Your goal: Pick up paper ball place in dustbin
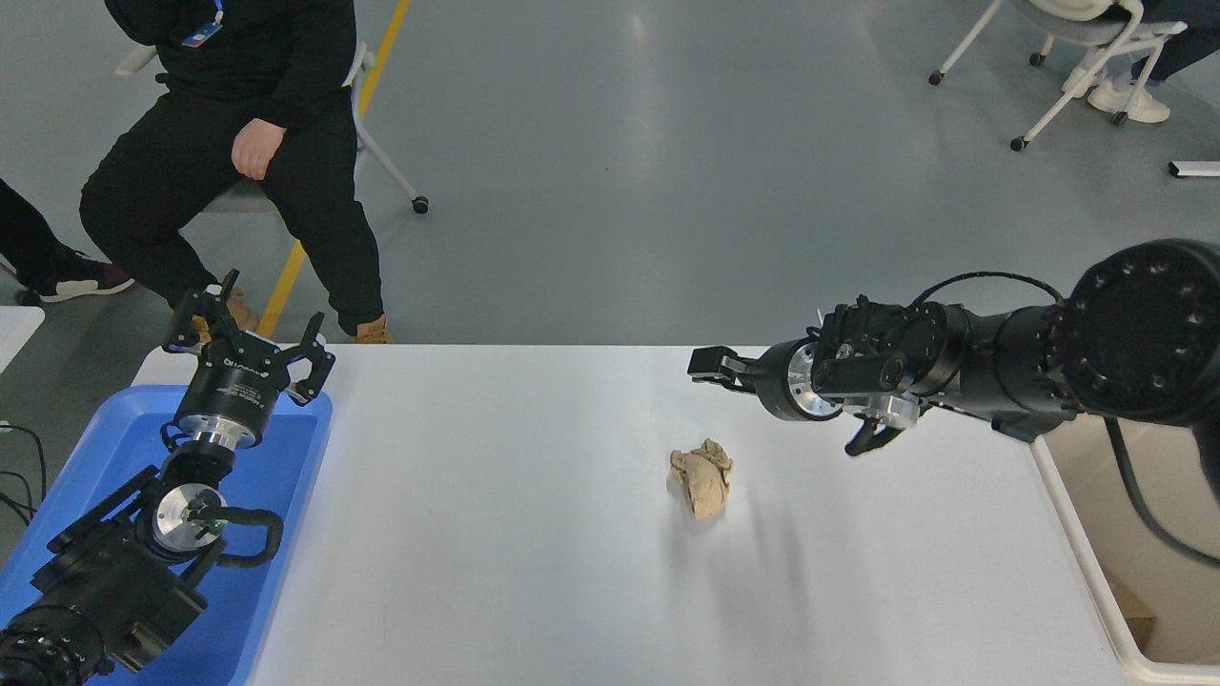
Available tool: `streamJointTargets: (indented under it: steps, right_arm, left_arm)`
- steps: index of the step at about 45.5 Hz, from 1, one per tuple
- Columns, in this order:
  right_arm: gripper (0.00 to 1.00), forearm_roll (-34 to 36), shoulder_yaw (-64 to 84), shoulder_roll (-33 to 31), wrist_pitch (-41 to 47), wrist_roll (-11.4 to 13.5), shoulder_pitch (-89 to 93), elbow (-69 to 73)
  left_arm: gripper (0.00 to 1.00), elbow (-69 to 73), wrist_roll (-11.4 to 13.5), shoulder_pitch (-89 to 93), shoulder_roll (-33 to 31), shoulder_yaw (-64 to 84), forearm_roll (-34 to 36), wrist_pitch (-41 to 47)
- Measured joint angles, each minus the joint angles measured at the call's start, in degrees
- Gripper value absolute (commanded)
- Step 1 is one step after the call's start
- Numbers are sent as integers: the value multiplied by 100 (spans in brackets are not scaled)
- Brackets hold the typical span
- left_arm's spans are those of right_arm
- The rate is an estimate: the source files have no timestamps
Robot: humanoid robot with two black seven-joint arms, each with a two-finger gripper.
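Observation:
The paper ball [702, 481], a crumpled tan wad, lies on the white table [496, 534] a little right of its middle. My right gripper [710, 367] hangs above the table, pointing left, beyond the ball and slightly to its right, apart from it. It is seen edge-on, so its state does not show. The right arm reaches in from the right edge and covers the far part of the cream dustbin [1085, 562], which stands at the table's right end. My left gripper [248, 329] is parked, open, over the far end of the blue tray.
A shallow blue tray [286, 476] lies at the table's left end under the left arm. A brown scrap [1134, 610] lies inside the dustbin. A person in black [229, 124] sits beyond the far left corner. A wheeled chair [1077, 67] stands at the top right.

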State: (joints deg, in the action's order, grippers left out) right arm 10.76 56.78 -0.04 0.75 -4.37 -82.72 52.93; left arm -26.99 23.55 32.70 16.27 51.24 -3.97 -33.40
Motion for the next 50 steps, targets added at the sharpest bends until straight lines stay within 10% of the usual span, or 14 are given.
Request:
streamJointTargets:
  steps: [50]
  right_arm:
    - [100,-99,-846,4,-128,-20,1380,-644]
  left_arm:
    - [99,-2,0,-1,-1,0,2,-3]
